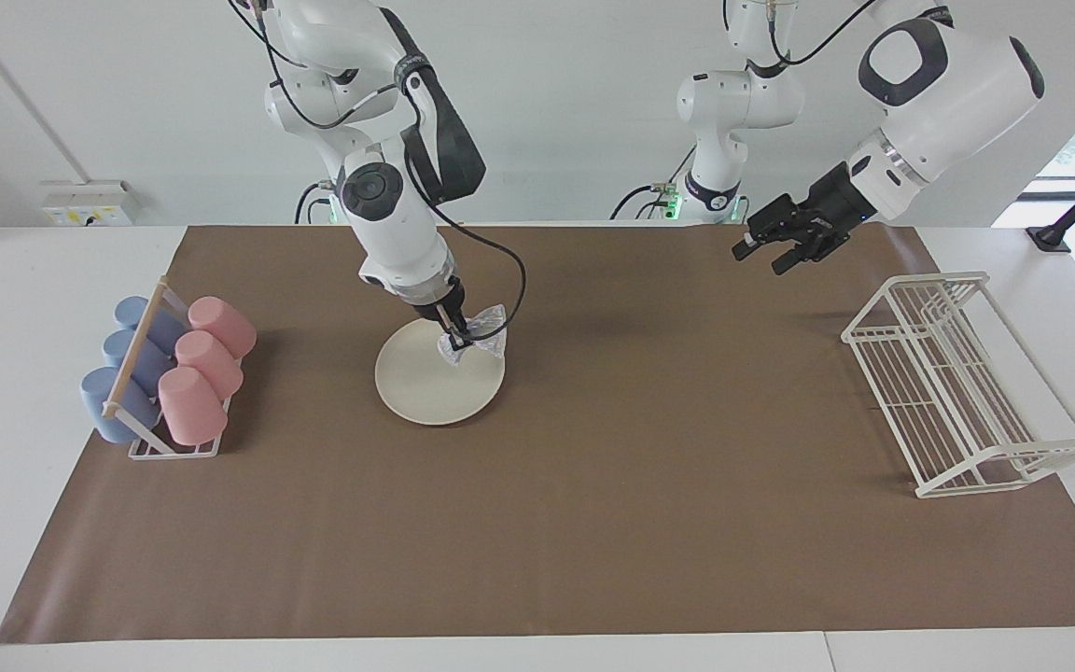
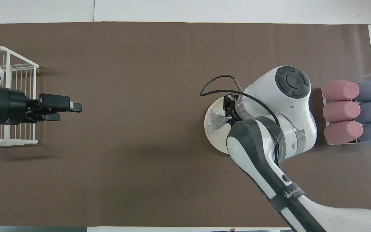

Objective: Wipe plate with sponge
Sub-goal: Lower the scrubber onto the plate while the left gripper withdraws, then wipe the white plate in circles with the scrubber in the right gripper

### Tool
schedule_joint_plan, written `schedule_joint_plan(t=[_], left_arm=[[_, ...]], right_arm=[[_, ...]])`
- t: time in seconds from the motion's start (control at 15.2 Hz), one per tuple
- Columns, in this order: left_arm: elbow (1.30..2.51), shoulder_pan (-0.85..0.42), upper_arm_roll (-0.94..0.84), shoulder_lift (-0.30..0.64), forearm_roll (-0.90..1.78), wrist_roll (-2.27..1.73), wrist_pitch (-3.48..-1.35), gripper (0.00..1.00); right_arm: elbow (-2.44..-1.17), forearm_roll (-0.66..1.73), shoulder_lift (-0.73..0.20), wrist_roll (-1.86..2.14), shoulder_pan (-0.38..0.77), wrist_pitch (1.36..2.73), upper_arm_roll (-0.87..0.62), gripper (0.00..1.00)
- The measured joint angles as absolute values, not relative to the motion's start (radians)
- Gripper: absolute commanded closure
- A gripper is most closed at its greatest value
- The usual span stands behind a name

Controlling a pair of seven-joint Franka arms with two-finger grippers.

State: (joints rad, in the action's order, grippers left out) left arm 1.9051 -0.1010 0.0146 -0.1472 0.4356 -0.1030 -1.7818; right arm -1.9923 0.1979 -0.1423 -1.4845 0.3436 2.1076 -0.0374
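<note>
Right gripper (image 1: 456, 336), fingers clamped on the sponge (image 1: 479, 342), over the plate (image 1: 435, 387). Left gripper (image 1: 778, 247), fingers spread and empty, raised near the wire rack (image 1: 962, 387).

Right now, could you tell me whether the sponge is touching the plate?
Cannot tell. In the facing view the sponge, held by the right gripper, overlaps the plate, but neither view shows contact or gap plainly.

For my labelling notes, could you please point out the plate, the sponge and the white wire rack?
plate (image 1: 425, 392): facing view, bare centre of its surface.
sponge (image 1: 486, 329): facing view, crumpled body.
white wire rack (image 1: 953, 392): facing view, slatted base.
</note>
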Motion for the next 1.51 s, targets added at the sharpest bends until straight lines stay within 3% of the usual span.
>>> schedule_joint_plan(t=[0.39,0.79,1.31,1.51], left_arm=[[1.73,-0.127,0.003,-0.113,0.068,-0.147,-1.614,0.0],[1.602,-0.132,-0.009,-0.11,0.023,-0.147,-1.374,0.0],[1.596,-0.131,0.005,-0.025,0.049,-0.147,-1.439,0.0],[1.543,-0.131,0.005,-0.017,0.048,-0.147,-1.448,0.0]], right_arm=[[-2.124,0.174,-0.156,-1.45,0.343,2.278,-0.038,1.0],[-2.204,0.173,-0.176,-1.33,0.274,2.357,-0.038,1.0],[-2.26,0.173,-0.148,-1.223,0.23,2.407,-0.039,1.0],[-2.261,0.179,-0.148,-1.238,0.233,2.41,-0.042,1.0]])
